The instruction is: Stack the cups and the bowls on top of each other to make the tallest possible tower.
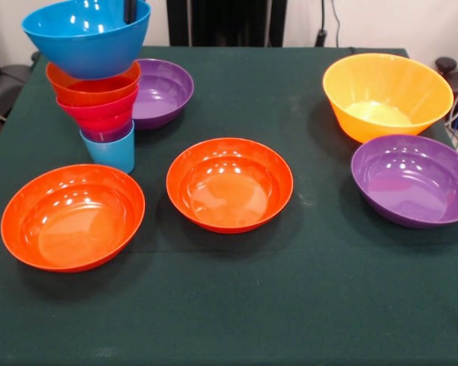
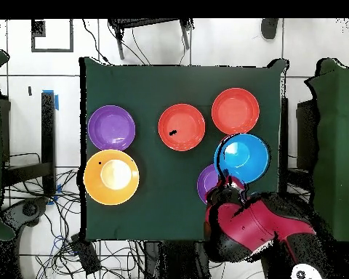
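The tower stands at the left in the front view: a light blue cup (image 1: 109, 155) lowest, then a purple cup (image 1: 111, 135), a pink bowl (image 1: 99, 113), a small orange bowl (image 1: 91, 85) and, on top, a blue bowl (image 1: 88, 38) tilted up on its far right side. My gripper (image 1: 130, 9) is shut on that raised rim, with one dark finger inside the bowl. From overhead, the blue bowl (image 2: 243, 156) hides the tower and the gripper (image 2: 225, 175) sits at its lower left rim. Two wide orange-red bowls (image 1: 72, 217) (image 1: 229, 184) lie in front.
A wide purple bowl (image 1: 166, 91) sits just behind the tower, half under the arm (image 2: 257, 225) from overhead. On the right stand a deep yellow-orange bowl (image 1: 387, 95) and another purple bowl (image 1: 412, 181). The green table (image 1: 237, 305) ends near the tower's left.
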`<action>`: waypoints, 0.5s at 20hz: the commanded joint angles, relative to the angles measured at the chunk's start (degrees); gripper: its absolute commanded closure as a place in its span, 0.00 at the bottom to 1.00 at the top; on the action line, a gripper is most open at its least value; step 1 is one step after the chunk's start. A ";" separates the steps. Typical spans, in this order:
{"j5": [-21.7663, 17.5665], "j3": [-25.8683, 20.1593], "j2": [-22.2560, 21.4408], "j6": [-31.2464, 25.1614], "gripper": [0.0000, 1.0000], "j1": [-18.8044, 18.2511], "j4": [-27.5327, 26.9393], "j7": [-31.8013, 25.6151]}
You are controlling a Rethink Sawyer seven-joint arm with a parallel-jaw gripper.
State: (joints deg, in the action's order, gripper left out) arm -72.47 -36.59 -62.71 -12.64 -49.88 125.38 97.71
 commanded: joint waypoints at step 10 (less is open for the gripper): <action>-0.76 -0.40 2.90 1.50 1.00 1.31 1.38 0.38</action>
State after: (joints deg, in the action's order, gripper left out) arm -72.47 -36.59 -62.71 -12.64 -49.88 125.41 97.71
